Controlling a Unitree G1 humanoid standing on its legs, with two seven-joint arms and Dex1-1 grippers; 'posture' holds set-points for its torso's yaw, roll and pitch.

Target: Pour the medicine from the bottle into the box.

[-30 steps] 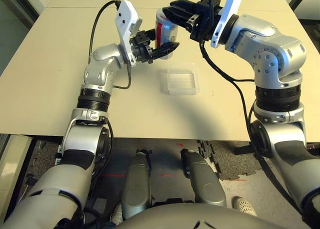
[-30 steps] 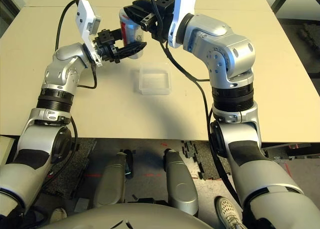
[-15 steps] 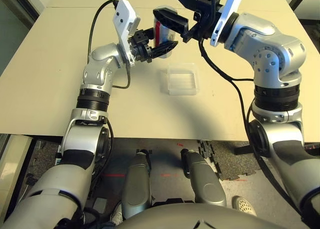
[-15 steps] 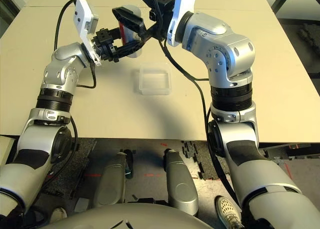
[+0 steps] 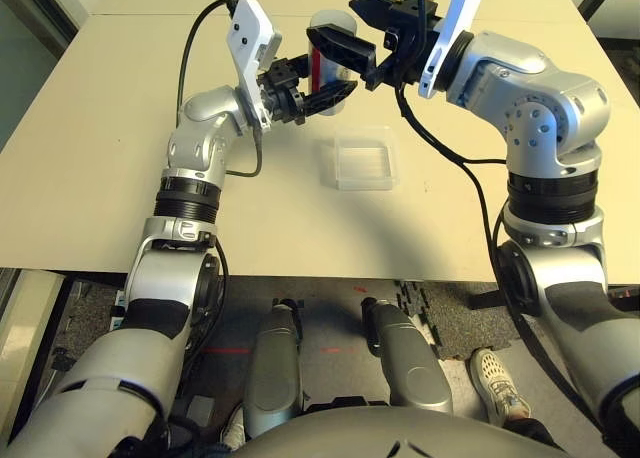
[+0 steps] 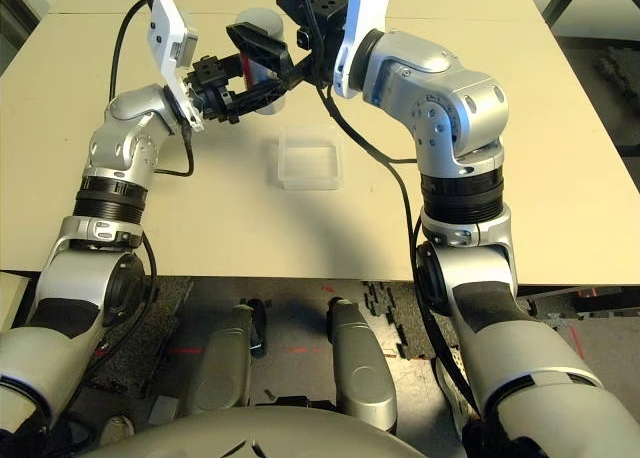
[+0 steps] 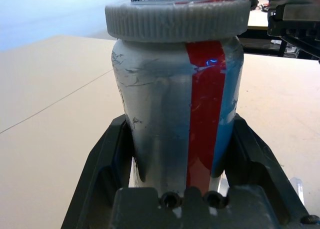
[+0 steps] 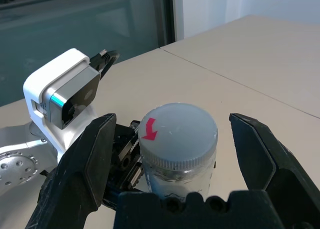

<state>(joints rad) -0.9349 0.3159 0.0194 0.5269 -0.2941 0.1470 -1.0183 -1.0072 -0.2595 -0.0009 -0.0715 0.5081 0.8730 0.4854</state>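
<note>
There is one bottle, one clear box and one cap, and the cap sits on the bottle. The medicine itself cannot be seen.

The left gripper has its two black fingers closed tight on the lower body of the bottle and holds it upright above the table. The bottle is beyond the box and a little to the robot's left of it, raised in the air and apart from the box. The box lies flat on the table, nearer to the robot than the bottle.

The right gripper has its fingers spread wide, one on each side of the cap, and they do not touch it.

The left wrist view shows the red stripe of the label and the ribbed edge of the cap from very close, with the black fingers pressing the bottle from both sides. The right wrist view shows the smooth top of the cap with a small red arrow, and also the white camera block on the left wrist behind the bottle.

In the head views the lower finger of the right gripper crosses in front of the bottle and hides a part of it. A black cable hangs from the right wrist, near the box.
</note>
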